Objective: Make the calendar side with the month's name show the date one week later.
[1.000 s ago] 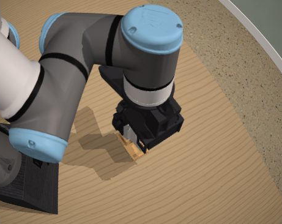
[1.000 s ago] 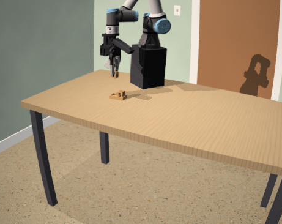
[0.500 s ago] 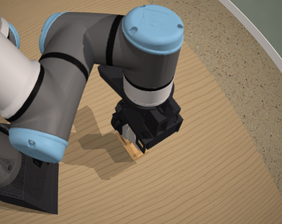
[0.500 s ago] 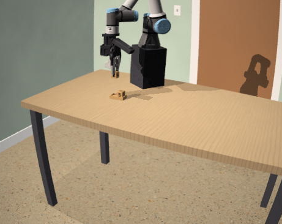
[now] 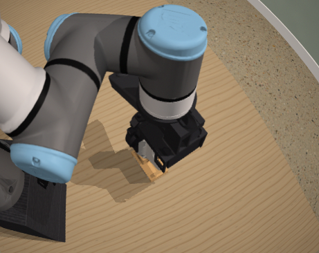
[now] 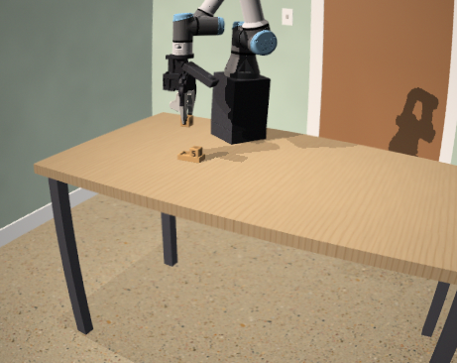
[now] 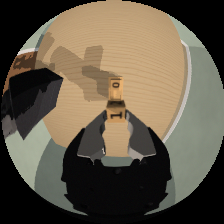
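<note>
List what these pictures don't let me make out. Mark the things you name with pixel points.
- Exterior view: any month's name on the tray (image 6: 184, 159); too small.
- Exterior view: the digits on the cube at the gripper (image 5: 162, 166) (image 6: 185, 121) (image 7: 116, 110); too small, partly behind the fingers.
- Wrist view: the underside of the cube marked 1 (image 7: 116, 118); turned away.
- Top view: the fingertips' grip; the gripper's body covers it.

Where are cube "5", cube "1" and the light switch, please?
cube "5" (image 6: 193, 154): exterior, its numbered face
cube "1" (image 6: 189, 120) (image 7: 116, 115): exterior, a side; wrist, its numbered face
light switch (image 6: 286, 17): exterior, its middle
</note>
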Motion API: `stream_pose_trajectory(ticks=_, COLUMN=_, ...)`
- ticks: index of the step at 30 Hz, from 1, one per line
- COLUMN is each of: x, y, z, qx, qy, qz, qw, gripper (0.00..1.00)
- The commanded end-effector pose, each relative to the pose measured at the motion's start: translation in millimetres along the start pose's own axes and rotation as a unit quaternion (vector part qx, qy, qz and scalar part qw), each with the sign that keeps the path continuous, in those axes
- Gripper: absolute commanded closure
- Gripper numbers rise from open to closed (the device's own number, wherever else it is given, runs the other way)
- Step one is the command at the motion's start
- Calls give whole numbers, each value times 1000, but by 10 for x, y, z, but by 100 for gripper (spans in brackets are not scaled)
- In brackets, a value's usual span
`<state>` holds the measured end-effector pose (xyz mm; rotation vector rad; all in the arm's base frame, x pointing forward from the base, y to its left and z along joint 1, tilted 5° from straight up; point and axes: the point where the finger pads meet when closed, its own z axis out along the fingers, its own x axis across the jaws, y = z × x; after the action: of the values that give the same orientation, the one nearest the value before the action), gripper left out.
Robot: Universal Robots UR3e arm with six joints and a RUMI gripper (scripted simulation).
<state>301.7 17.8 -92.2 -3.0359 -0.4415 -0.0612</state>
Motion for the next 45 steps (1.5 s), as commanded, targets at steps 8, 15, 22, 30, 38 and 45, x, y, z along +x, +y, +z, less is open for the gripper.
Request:
stream_pose_trajectory(ticks=8, x=5, y=-29, z=-4, qx=-1, qy=1, qz=-62, qw=998, gripper=89)
stream_pose_trajectory(ticks=15, x=2, y=-66, z=-1, qx=-2, qy=1, qz=-122, qw=993, gripper=89)
stream_pose_trajectory(ticks=22, x=-2, y=-107, z=2, qx=-2, qy=1, qz=-190, qw=982, gripper=89)
stream_pose_trajectory(ticks=30, x=-6, y=-145, z=5, qx=-2, qy=0, qz=-257, qw=966, gripper=89)
stream_pose_trajectory(ticks=38, x=-10, y=-177, z=8, qx=-2, qy=0, qz=-317, qw=949, gripper=89)
stream_pose_trajectory(ticks=45, x=-11, y=-208, z=11, qx=-2, qy=0, qz=-380, qw=925, gripper=89)
